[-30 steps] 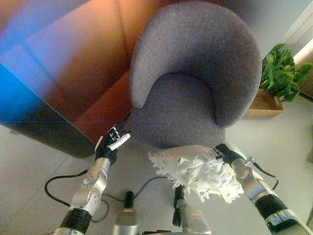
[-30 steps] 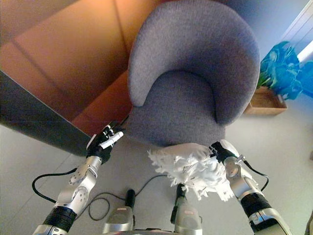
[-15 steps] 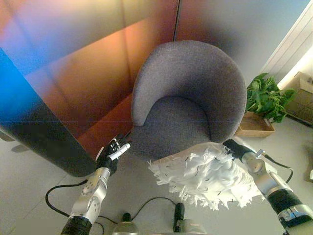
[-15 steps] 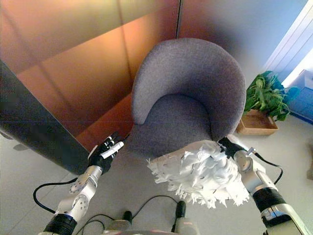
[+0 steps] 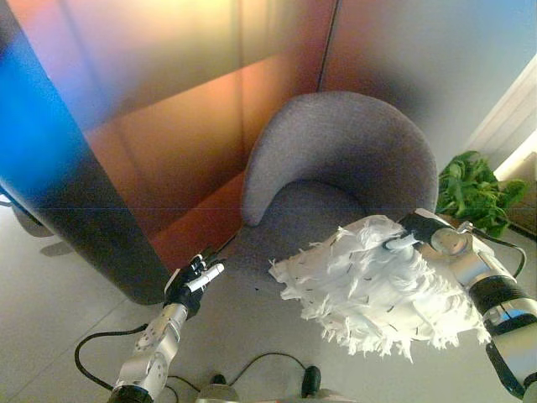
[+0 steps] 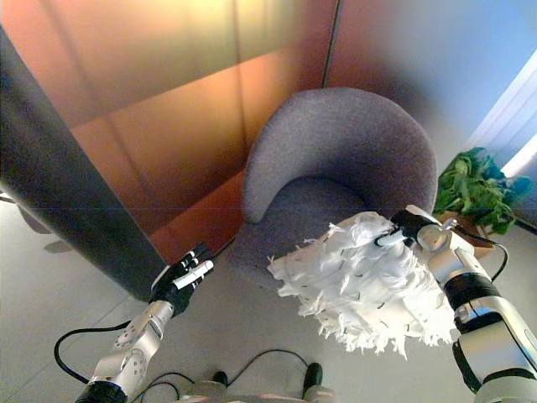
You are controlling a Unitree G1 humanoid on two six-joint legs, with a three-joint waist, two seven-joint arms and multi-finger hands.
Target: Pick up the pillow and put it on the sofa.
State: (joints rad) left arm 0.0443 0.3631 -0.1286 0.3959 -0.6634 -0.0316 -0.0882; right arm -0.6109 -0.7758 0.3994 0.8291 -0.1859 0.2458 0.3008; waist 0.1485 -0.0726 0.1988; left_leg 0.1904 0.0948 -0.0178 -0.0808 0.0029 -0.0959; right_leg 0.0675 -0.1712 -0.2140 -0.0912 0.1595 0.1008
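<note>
A white feathery pillow (image 5: 373, 285) hangs in the air in front of a grey round armchair (image 5: 336, 180); it also shows in the right eye view (image 6: 365, 281). My right hand (image 5: 415, 233) is shut on the pillow's upper right corner and holds it just before the seat's front edge. My left hand (image 5: 193, 279) is open and empty, low at the left of the chair, near its front left corner. The chair seat (image 6: 298, 220) is bare.
A wood-panelled wall (image 5: 185, 126) stands behind and left of the chair, with a dark panel edge (image 5: 109, 243) close to my left hand. A potted green plant (image 5: 474, 189) in a wooden box stands right of the chair.
My right hand has lifted the pillow higher and nearer the chair seat. The camera has tilted up, so the chair sits lower in view. My left hand stays open beside the chair.
</note>
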